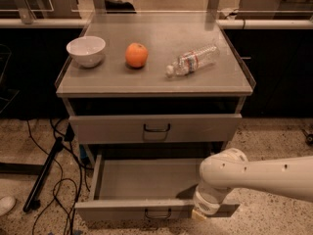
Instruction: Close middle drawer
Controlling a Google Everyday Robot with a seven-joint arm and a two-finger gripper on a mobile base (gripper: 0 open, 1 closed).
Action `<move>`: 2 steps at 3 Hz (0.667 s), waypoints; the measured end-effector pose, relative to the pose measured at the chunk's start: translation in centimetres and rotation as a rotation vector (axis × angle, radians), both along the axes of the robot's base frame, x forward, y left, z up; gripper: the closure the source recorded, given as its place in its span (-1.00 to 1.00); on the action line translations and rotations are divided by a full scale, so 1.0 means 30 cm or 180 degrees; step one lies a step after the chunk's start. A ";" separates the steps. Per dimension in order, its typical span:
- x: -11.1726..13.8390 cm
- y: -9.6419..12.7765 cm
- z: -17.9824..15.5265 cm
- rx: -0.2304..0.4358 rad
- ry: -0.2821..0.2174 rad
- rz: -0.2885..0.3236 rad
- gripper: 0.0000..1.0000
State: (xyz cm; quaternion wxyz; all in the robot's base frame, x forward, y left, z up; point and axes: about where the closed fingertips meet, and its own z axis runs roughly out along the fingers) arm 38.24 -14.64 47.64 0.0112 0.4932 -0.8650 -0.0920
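The gripper (201, 212) is low at the front of the cabinet (146, 89), at its right side, against the front panel of the middle drawer (115, 211). Whether it grasps something, I cannot tell. The white arm (264, 177) comes in from the cabinet's right. The middle drawer stands pulled far out of the cabinet, below the top drawer (107, 129). On the cabinet top are a bowl (86, 50) at left, an orange (136, 55) in the middle and a lying bottle (191, 61) at right.

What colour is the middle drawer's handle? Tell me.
Dark, on the grey middle drawer, camera view; tool at its front right.
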 end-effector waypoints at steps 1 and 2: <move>0.036 0.007 -0.089 -0.0021 0.0000 -0.0041 1.00; 0.053 0.001 -0.180 -0.0035 0.0024 -0.0082 1.00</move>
